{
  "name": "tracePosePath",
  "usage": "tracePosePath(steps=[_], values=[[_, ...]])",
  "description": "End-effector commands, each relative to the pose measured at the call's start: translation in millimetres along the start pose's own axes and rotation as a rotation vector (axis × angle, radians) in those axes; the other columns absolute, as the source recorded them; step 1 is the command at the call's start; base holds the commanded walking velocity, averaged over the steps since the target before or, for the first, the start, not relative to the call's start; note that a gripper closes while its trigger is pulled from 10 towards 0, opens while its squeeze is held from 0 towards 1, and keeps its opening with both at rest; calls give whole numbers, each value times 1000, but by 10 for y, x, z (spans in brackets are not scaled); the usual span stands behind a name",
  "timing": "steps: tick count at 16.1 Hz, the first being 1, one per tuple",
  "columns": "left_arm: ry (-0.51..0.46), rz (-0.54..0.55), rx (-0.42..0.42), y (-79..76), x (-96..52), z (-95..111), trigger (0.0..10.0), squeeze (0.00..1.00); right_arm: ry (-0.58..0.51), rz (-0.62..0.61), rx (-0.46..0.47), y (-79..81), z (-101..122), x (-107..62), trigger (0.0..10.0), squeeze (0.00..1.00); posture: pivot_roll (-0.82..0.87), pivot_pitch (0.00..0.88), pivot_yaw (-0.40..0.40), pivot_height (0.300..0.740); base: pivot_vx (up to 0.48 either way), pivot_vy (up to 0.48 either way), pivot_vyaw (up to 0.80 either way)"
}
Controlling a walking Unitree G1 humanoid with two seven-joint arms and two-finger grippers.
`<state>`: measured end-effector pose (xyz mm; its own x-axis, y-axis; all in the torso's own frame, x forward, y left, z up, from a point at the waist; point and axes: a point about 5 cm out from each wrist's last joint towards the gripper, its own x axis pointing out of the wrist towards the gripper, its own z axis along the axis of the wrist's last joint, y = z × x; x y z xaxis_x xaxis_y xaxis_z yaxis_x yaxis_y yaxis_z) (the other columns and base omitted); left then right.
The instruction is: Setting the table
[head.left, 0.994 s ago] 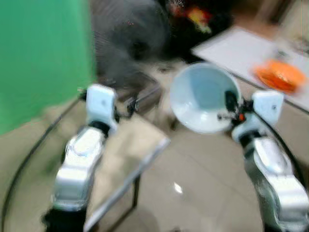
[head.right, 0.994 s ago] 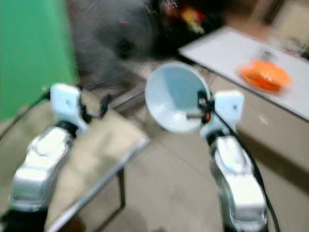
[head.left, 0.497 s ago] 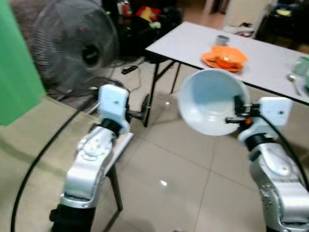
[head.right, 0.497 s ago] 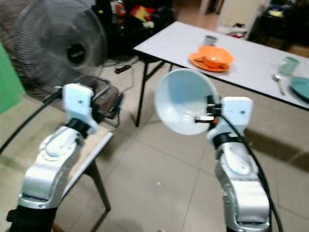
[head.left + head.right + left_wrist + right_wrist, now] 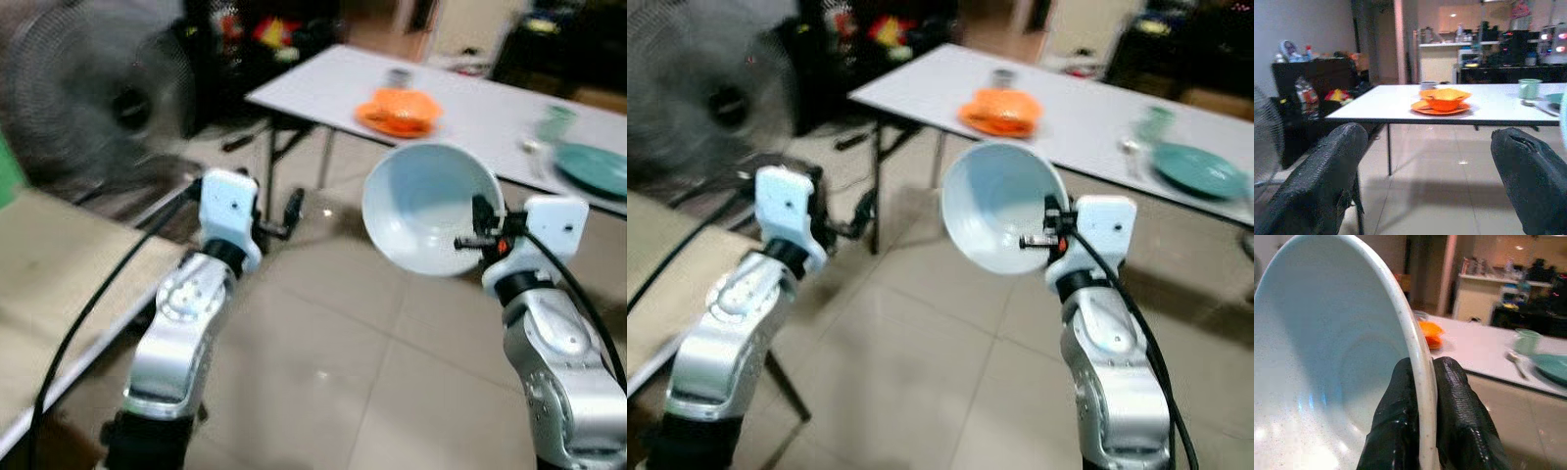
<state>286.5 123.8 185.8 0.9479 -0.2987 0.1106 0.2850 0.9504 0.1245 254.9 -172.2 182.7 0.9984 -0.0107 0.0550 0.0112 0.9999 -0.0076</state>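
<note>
A: We are noting the right gripper: its fingers are pinching the rim of the white bowl, one inside, one outside. The bowl is hanging tilted in the air above the tiled floor, short of the table's near edge.

B: We are logging the left gripper too: fingers spread wide, gripping nothing. On the table we are seeing an orange bowl on a plate towards the left end, and a green cup and teal plate towards the right end. A fan is standing at far left.
</note>
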Motion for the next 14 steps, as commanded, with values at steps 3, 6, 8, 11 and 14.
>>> tracePosePath(steps=[3,6,8,11,14], values=[[-15,-31,11,-36,23,23,10000,0,-34,-11,-2,-29,80,-2,10000,0,17,0,-66,740,90,0,-800],[-15,-43,11,-48,28,22,10000,0,-35,-14,-2,-29,82,-1,10000,0,16,0,-64,740,314,0,-800],[-14,-47,10,-49,35,19,10000,0,-36,-17,-4,-33,87,3,10000,0,14,0,-63,740,322,0,0],[-13,-52,13,-53,47,16,10000,0,-40,-19,-8,-38,89,9,10000,0,14,0,-62,740,340,0,0],[-12,-53,16,-46,48,11,10000,0,-34,-21,0,-35,82,11,10000,0,14,0,-62,740,349,0,-442]])
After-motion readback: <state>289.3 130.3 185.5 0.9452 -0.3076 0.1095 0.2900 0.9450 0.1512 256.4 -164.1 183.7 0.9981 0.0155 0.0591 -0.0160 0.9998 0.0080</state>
